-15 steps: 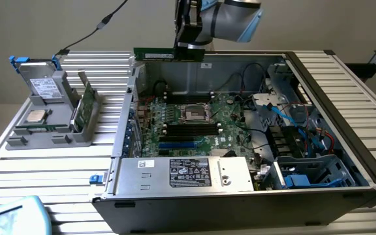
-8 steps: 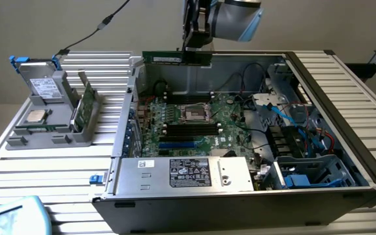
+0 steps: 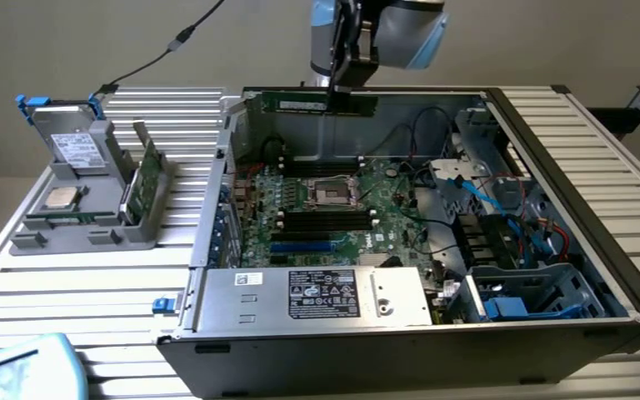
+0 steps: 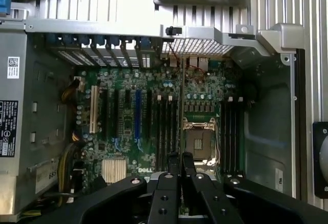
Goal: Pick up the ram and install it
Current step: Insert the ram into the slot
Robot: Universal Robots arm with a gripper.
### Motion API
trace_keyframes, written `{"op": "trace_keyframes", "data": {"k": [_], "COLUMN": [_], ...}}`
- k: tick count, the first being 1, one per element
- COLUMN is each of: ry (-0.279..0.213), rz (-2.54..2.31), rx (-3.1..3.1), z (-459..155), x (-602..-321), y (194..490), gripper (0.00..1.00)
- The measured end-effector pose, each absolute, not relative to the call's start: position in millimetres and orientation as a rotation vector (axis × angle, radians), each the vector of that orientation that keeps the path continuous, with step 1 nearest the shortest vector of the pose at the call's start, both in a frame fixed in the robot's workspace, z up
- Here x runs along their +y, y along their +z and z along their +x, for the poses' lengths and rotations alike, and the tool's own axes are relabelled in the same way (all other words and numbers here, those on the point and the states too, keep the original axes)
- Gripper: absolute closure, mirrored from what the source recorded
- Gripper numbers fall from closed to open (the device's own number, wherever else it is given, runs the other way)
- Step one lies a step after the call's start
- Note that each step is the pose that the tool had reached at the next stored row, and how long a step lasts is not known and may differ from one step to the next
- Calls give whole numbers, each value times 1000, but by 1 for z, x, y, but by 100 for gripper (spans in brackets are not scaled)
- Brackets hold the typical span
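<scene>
Gripper clamped shut on the long, narrow dark-green ram stick with a pale label, at the upper centre of the exterior view. Held level and on edge, over the far wall of the open black-and-grey computer case, well above the green motherboard. Seen edge-on in the wrist view as a thin line between the black fingers, over the long black memory slots beside the square silver processor socket. Grey plastic parts holder on the slatted metal worktop, at frame left.
</scene>
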State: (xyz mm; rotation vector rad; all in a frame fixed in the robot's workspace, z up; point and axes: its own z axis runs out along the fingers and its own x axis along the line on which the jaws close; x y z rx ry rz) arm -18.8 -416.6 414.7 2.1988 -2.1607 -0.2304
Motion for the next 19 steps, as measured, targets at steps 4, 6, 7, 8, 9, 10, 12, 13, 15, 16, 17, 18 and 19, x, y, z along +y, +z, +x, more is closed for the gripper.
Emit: {"op": "trace_keyframes", "data": {"k": [4,6,7,8,9,10,12,13,15,16,17,18,19], "ry": [-230,-230,-230,-230,-230,-230,-231,-232,-232,-232,-232,-232,-232], "rz": [2198,2198,2198,2198,2198,2198,2198,2199,2199,2199,2200,2203,2206], "rx": [-2160,-2160,-2160,-2160,-2160,-2160,-2161,-2161,-2161,-2161,-2159,-2156,-2152], "z": [-1,8,12,15,15,15,15,15,15,15,15,15,14], "x": [-416,-416,-416,-417,-417,-417,-417,-417,-417,-417,-418,-418,-419], "y": [411,407,405,403,401,400,396,394,391,389,387,385,383], "gripper": [87,87,87,87,87,87,87,87,87,87,87,87,87]}}
